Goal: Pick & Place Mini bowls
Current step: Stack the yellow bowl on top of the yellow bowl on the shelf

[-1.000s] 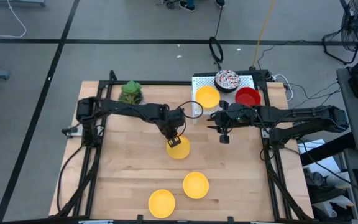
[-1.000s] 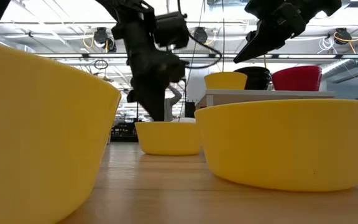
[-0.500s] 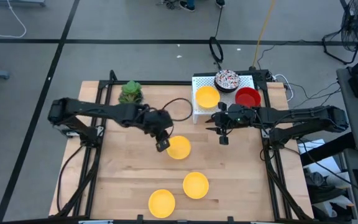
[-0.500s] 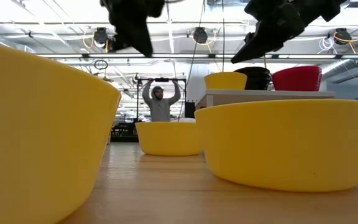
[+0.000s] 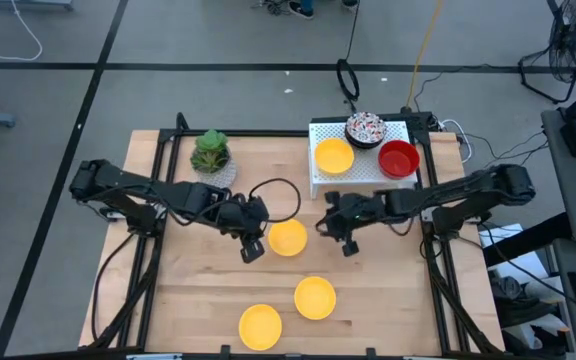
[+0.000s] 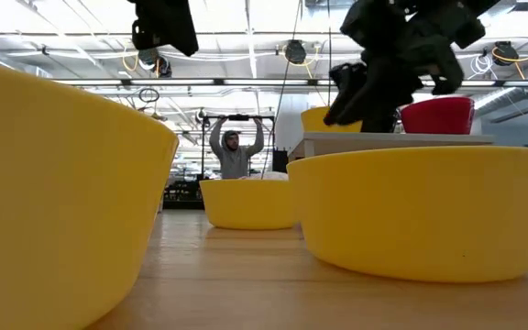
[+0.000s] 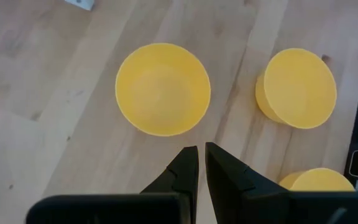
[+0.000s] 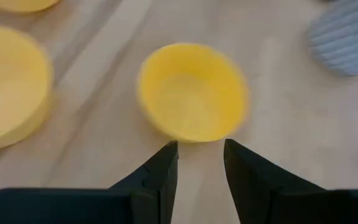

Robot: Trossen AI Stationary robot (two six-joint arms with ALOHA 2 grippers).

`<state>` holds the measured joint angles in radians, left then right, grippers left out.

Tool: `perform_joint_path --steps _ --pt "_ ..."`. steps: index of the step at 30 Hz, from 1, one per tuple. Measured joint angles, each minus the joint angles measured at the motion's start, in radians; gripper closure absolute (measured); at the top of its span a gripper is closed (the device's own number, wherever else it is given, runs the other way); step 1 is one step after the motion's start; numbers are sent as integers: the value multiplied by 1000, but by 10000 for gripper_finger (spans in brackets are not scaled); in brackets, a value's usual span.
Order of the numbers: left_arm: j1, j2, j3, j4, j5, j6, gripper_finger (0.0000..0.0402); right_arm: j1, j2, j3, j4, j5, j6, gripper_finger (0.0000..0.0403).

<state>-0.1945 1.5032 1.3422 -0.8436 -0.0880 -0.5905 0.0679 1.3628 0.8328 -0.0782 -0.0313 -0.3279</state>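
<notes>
Three plain yellow mini bowls stand upright on the wooden table: one in the middle (image 5: 288, 238), two nearer the near edge (image 5: 314, 297) (image 5: 260, 325). A yellow bowl (image 5: 334, 156), a red one (image 5: 398, 157) and a speckled white one (image 5: 365, 128) sit on the white rack at the far right. My left gripper (image 5: 251, 250) hovers just left of the middle bowl (image 7: 163, 88), shut and holding nothing. My right gripper (image 5: 347, 243) is open just right of that bowl (image 8: 194, 90), its fingers pointing at it without touching.
A green plant in a white ribbed pot (image 5: 210, 152) stands at the far left of the table. A black cable loops in the air behind the middle bowl (image 5: 278, 195). A person (image 6: 235, 151) stands far off in the room. Bare wood lies along the near left.
My left gripper has come off the middle yellow bowl's rim, risen and drawn back toward the table's left and near edge. The bowl stays where it was, upright on the table. My right gripper has moved left and down toward that bowl.
</notes>
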Motion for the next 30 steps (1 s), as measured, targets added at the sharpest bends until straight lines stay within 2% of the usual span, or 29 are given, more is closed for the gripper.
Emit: perform_joint_path --steps 4,6,13,16,24,28,30 --pt "-11 0 0 -4 0 -26 369 16 101 66 3 -131 -5 282" --pt "-16 0 0 -10 -1 -42 369 28 146 99 1 -160 -6 276" --pt "-39 0 0 -63 -1 -55 369 67 270 165 7 -155 -61 229" --pt "-45 0 0 -82 0 -55 369 72 326 171 90 -155 -80 218" --pt "-53 0 0 -98 9 -67 369 71 446 170 240 -151 -86 226" --pt "-56 0 0 -98 10 -68 369 70 472 169 233 -145 -86 236" --pt "-56 0 0 -98 10 -68 369 70 475 169 219 -100 -86 245"
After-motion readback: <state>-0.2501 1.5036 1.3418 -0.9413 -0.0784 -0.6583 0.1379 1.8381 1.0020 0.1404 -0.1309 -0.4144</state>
